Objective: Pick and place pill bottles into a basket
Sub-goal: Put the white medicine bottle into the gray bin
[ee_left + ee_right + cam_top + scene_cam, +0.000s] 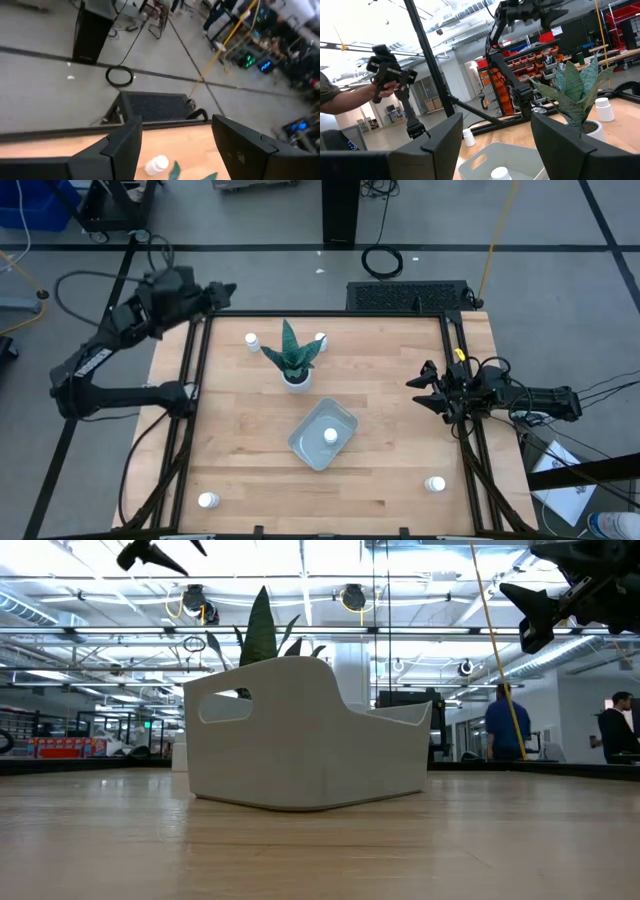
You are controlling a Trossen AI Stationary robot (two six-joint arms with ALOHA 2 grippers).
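A: Where are the bottles?

B: One pill bottle [330,436] sits inside the basket [309,446], mid tabletop [390,390], just in front of the potted plant [293,358]. Four are out on the wood: one at far left [251,340] beside the plant, one at far right of the plant [320,338], one near the front left corner [208,500], one near the front right corner [435,484]

A: And your arms?

B: My left gripper [222,293] hangs over the far left corner of the tabletop, jaws released, nothing in them; its wrist view shows the far-right bottle [157,164] below. My right gripper [425,391] is at the right edge, raised off the wood, jaws spread, empty, pointing toward the basket [507,160]; the bottle in it [500,173] shows in its wrist view

A: Anything else?

B: A person's hand [382,87] holds a controller off in the room
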